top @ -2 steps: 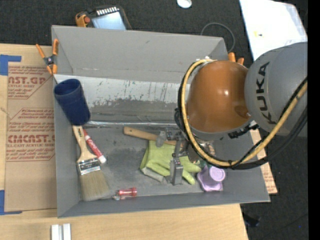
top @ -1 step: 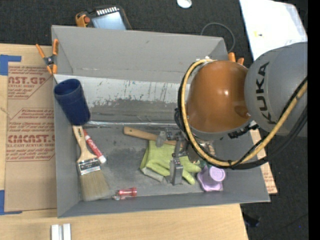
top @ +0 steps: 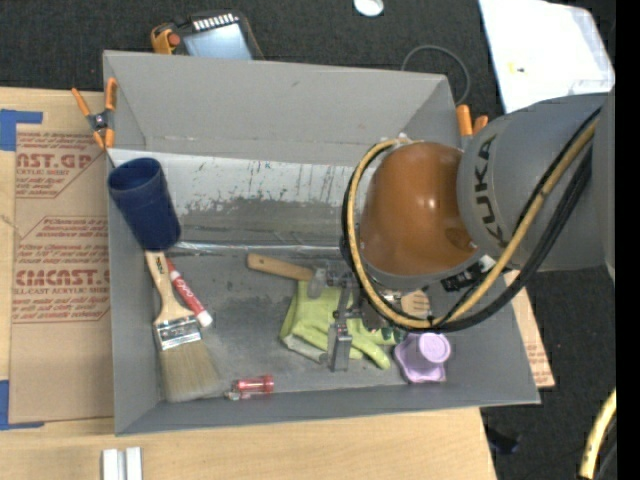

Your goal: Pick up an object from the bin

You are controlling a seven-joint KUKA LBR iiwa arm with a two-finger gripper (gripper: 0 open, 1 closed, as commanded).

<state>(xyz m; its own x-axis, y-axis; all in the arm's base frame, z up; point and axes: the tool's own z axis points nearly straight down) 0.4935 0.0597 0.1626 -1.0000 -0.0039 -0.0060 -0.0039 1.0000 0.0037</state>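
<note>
One arm (top: 425, 213) bends down over the yellow-green cloth (top: 306, 324).

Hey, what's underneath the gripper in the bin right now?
A crumpled yellow-green thing lies under the gripper. A wooden handle runs in beside it. The gripper covers where that handle ends, and the yellow-green thing's middle.

A robotics lab is suggested. An industrial arm (top: 540, 188) marked KUKA, trailed by cables (top: 352, 218), is seen over a grey metal bin (top: 270, 88) set on a wooden bench (top: 300, 448).
</note>
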